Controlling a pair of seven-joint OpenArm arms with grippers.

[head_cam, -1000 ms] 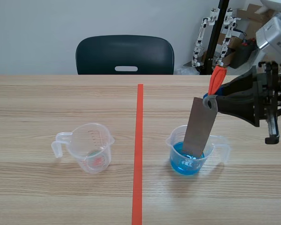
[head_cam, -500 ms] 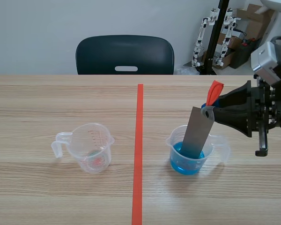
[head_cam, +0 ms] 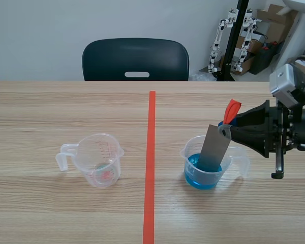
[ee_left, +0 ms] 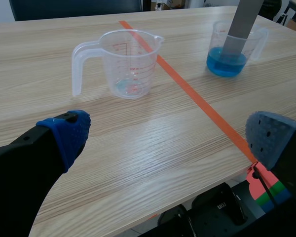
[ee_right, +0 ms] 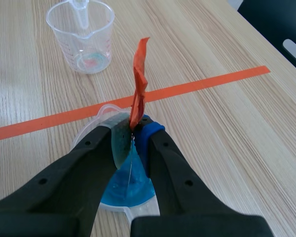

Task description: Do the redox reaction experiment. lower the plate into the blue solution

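Scene view: the right hand [head_cam: 231, 125] grips the plate [head_cam: 214, 147] by its top; the plate leans, lower end inside the cup [head_cam: 187, 155] of blue solution [head_cam: 194, 174].

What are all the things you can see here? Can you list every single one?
table: one, light wood, under everything
tape line: one, orange-red, down the table's middle
left cup: one, clear with red marks, left of the tape line
right cup: one, clear, right of the tape line
blue solution: one pool, blue, in the right cup
plate: one, grey, tilted, lower end in the blue solution
ribbon: one, orange-red, at the plate's top
chair: one, black, behind the table
right arm: one, black, jaws shut on the plate's top
left arm: one, black, by the table's near edge, jaws open
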